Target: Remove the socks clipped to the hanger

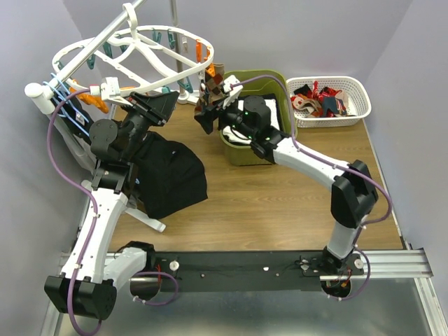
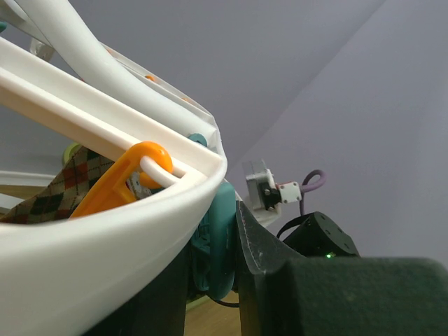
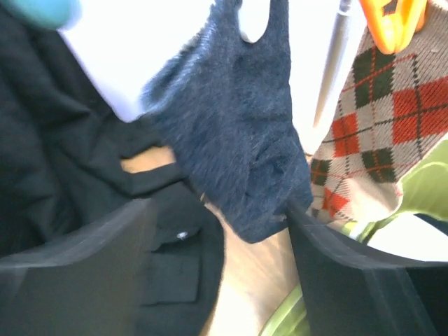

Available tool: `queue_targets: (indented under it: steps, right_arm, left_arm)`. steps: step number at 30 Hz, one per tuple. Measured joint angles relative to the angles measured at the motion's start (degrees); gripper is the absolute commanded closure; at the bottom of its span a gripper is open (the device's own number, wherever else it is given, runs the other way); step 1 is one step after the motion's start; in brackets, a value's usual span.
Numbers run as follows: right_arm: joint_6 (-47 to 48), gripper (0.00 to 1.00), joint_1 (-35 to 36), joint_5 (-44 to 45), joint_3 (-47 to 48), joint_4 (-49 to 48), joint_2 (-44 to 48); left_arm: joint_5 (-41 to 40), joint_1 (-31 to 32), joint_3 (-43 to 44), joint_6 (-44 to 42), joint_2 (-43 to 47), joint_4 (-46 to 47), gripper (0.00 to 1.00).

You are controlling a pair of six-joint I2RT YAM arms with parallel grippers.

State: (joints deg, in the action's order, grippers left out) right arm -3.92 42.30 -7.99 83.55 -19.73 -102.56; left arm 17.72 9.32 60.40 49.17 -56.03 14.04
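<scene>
Left pincer (image 1: 159, 105) is narrow, clamped on a teal clip at the rim of the large white plastic oval drying hanger (image 2: 84, 259), which sits tilted above the wooden desk (image 1: 280, 203). Your right pincer (image 3: 217, 266) is wide: a fuzzy dark blue-grey sock (image 3: 238, 119) hangs between its fingers, not pinched. Just beside it, a beige argyle sock (image 3: 392, 119) hangs from an orange plastic clip (image 3: 392, 21). Both dangle at the hanger's right edge, by the olive-green bin (image 1: 238, 155).

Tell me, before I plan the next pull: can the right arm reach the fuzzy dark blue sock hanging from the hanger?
Probably yes: the open right tool sits either side of the fuzzy dark blue sock, with nothing between; the beige argyle sock hangs beside it.
</scene>
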Motion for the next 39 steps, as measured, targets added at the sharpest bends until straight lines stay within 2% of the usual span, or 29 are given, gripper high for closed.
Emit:
queue_targets:
  steps: [1,2,6,7,8,9,10,11,14,15,23,26,32,35,39]
  right_arm:
    - [0.1,0.54,0.1,1.1,0.8,-0.3,-1.2]
    - [0.4,0.71,0.2,2.3,1.9,-0.4,-2.6]
    - [-0.3,0.93,0.3,4.3,3.6,-0.2,-5.0]
    - [-0.6,0.95,0.3,4.5,3.6,-0.2,-5.0]
    - [-0.7,0.97,0.3,4.8,3.6,-0.2,-4.8]
    - [-1.0,0.99,0.3,5.0,3.6,-0.2,-4.7]
    - [-1.0,0.99,0.3,5.2,3.6,-0.2,-4.6]
    - [-1.2,0.99,0.3,5.3,3.5,0.2,-4.3]
    - [-1.6,0.99,0.4,5.2,3.6,3.0,-2.9]
    - [-1.6,0.99,0.4,5.2,3.7,3.7,-2.5]
    - [-1.7,0.99,0.6,5.6,12.3,16.1,-1.8]
    - [-1.6,0.99,0.6,5.7,14.6,19.3,-1.8]
    - [-1.6,0.99,0.6,5.8,16.8,25.0,-1.8]
    - [-1.6,0.99,0.6,5.9,17.8,26.5,-1.8]
    - [-1.6,0.99,0.6,6.3,18.5,27.6,-1.8]
  left_arm:
    - [0.0,0.0,0.0,0.0,0.0,0.0,1.00]
    - [0.0,0.0,0.0,0.0,0.0,0.0,1.00]
    - [0.1,-0.2,0.0,-0.3,0.1,-0.4,0.99]
    - [0.1,-0.2,0.0,-0.4,0.2,-0.5,0.93]
    - [0.1,-0.2,0.0,-0.5,0.2,-0.6,0.81]
    - [0.1,-0.2,0.0,-0.9,0.3,-1.0,0.74]
    - [0.1,-0.2,0.0,-1.1,0.3,-1.2,0.68]
    - [0.1,-0.2,0.0,-1.4,0.4,-1.7,0.56]
    - [1.2,-0.3,-0.3,-1.8,1.2,-3.1,0.40]
    - [2.3,-0.2,-0.9,-1.5,1.8,-4.2,0.38]
    - [8.3,0.1,-4.3,0.6,8.4,-11.2,0.37]
    - [9.6,0.1,-4.3,0.7,11.0,-13.8,0.43]
    - [13.7,0.8,-4.4,1.0,14.3,-16.1,0.44]
    - [13.7,3.0,-4.8,1.8,15.3,-16.9,0.44]
    - [10.9,10.1,-3.5,2.6,14.0,-17.2,0.43]
